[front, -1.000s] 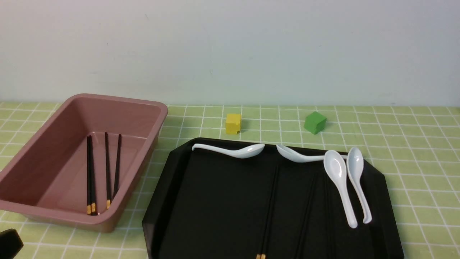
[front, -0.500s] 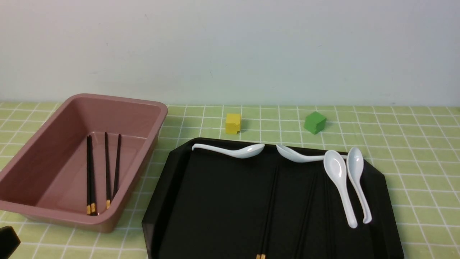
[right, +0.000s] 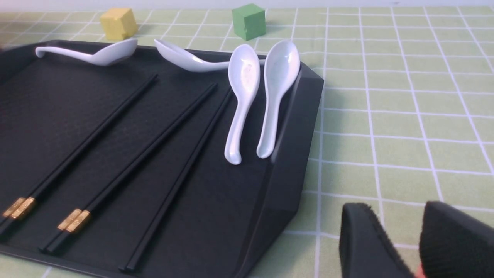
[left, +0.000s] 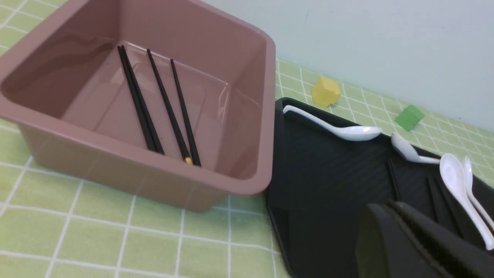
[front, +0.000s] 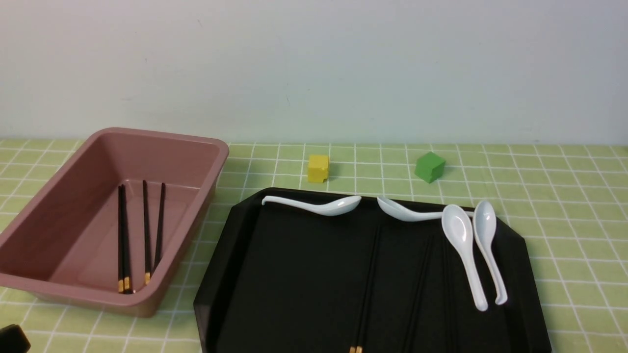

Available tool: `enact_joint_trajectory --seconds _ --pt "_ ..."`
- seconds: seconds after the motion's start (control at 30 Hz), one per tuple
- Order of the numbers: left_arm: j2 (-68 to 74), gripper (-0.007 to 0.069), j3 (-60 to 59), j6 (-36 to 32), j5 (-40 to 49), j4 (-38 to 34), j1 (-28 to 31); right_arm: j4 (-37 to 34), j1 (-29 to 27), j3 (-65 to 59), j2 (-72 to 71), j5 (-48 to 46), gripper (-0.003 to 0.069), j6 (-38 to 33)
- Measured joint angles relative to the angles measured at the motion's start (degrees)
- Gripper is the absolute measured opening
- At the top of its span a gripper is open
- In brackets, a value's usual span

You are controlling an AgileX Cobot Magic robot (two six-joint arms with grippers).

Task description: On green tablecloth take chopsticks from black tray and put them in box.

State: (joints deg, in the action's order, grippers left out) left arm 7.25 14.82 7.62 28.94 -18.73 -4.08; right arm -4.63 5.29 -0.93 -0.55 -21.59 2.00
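Observation:
The pink box point(front: 216, 162) stands on the green tablecloth point(front: 564, 196) at the left. Two pairs of chopsticks point(front: 125, 240) lie inside it, also shown in the left wrist view point(left: 154, 104). More chopsticks point(right: 142, 154) lie lengthwise on the black tray point(front: 294, 274), faint in the front view point(front: 368, 279). My left gripper point(left: 389, 206) is shut and empty, well above the table near the pink box's front left corner; only its tip point(front: 10, 338) shows in the front view. My right gripper point(right: 397, 210) is open and empty over the cloth, beside the tray's right rim point(right: 297, 154).
Several white spoons lie on the tray: one at the far edge point(front: 319, 205), one beside it point(front: 407, 212), two along the right side point(front: 466, 250). A yellow cube point(front: 318, 168) and a green cube point(front: 430, 166) stand on the cloth behind the tray.
My left gripper's tip has sunk lower toward the bottom left corner of the front view. Nothing else has moved.

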Motion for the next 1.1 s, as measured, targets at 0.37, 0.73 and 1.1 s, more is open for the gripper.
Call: enact_joint_trajectory --seconds 0.37,0.73,1.1 --pt "-7.92 -0.0004 -15.40 -0.06 -2.55 3.65 0.11 0.00 0.00 0.00 0.00 0.00 0.0240 0.00" --pt "-7.92 0.0005 -16.51 -0.06 -6.17 3.71 0.11 0.00 0.00 0.00 0.00 0.00 0.0240 0.00" --pt "-7.92 0.0005 -16.51 -0.06 -6.17 3.71 0.11 0.00 0.00 0.00 0.00 0.00 0.0240 0.00"
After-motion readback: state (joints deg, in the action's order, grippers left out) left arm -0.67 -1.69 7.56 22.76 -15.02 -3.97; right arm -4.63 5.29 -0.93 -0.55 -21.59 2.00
